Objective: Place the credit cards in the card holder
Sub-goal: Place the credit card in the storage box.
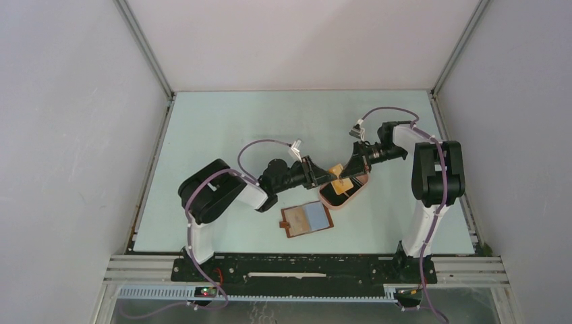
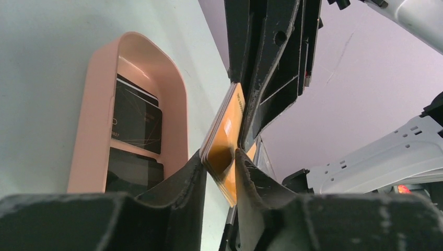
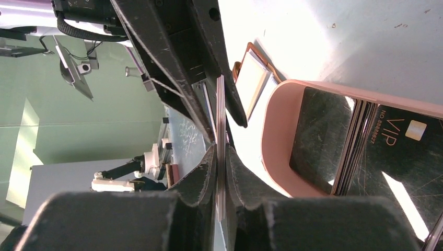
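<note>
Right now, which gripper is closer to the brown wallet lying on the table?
Left. The left gripper hovers just past the far edge of the wallet, over the pink tray; the right gripper faces it across the orange cards, farther right.

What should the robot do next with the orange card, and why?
Probably the right end effector should let go and back off once the left one has a grip. The left end effector is still closing on the orange card, which the right one pinches above the pink tray; one grip alone could carry it to the open card holder nearby.
</note>
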`<action>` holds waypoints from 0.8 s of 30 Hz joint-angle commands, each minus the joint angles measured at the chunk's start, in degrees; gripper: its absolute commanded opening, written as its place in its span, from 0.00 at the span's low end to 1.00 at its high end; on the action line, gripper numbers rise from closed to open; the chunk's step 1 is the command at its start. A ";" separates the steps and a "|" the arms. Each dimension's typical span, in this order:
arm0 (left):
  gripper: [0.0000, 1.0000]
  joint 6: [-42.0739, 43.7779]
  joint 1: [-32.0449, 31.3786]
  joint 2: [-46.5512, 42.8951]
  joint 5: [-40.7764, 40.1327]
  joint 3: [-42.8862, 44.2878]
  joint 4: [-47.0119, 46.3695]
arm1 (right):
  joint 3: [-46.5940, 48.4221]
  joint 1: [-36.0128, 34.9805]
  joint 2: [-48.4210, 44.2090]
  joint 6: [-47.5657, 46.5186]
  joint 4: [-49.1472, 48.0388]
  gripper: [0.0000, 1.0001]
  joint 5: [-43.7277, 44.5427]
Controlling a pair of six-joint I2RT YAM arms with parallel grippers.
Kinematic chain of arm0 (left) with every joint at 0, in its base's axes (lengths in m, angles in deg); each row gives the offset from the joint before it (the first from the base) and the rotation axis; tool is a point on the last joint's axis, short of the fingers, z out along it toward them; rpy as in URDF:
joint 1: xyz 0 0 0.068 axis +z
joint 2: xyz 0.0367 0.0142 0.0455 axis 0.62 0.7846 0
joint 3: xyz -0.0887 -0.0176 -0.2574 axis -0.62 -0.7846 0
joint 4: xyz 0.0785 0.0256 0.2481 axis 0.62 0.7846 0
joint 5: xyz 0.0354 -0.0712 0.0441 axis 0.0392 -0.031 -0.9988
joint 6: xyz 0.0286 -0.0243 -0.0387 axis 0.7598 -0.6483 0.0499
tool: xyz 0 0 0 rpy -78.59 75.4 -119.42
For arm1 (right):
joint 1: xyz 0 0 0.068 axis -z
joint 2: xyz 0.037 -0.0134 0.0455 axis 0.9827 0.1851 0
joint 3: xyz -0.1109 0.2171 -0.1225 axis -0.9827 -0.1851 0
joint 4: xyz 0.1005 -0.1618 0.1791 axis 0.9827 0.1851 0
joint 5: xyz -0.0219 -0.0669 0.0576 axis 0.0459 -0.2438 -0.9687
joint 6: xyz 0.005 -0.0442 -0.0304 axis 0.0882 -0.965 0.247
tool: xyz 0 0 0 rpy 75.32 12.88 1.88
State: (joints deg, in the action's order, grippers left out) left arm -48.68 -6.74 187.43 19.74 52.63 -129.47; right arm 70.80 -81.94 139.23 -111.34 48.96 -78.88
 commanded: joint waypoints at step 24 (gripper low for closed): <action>0.01 -2.59 0.11 3.89 0.35 5.43 1.68 | -4.41 -5.06 -7.50 9.30 -15.83 0.55 18.66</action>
State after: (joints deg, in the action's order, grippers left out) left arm -50.19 -6.61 190.77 20.65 55.19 -126.17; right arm 67.32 -85.02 135.38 -104.35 37.57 -65.90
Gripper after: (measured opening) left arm 0.066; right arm 0.546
